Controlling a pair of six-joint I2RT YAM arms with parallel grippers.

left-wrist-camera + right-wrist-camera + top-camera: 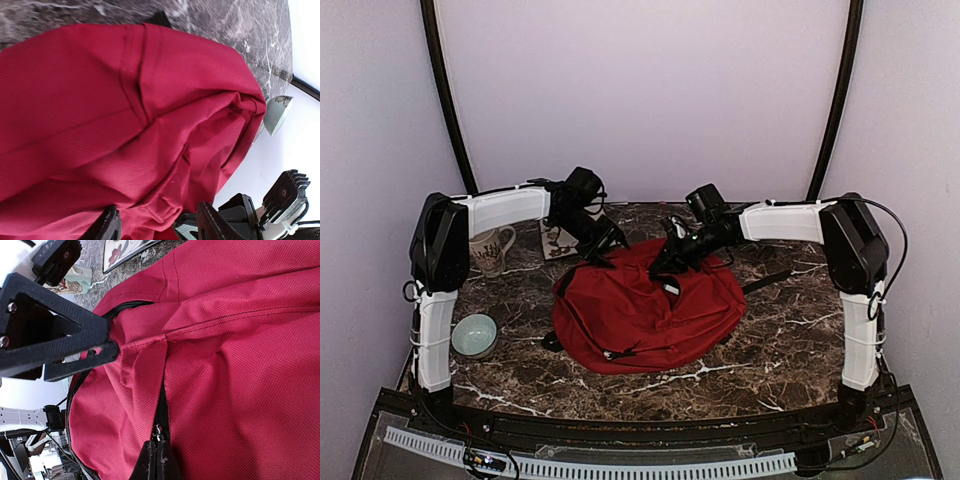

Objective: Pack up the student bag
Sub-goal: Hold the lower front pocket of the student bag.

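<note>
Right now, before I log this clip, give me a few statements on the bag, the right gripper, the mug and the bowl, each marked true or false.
1. The student bag lies on the table. True.
2. The right gripper is wide open. False: it is shut, pinching the bag at its zip.
3. A mug stands left of the bag. True.
4. The bowl sits on the bag. False: it sits on the table, apart from the bag.
</note>
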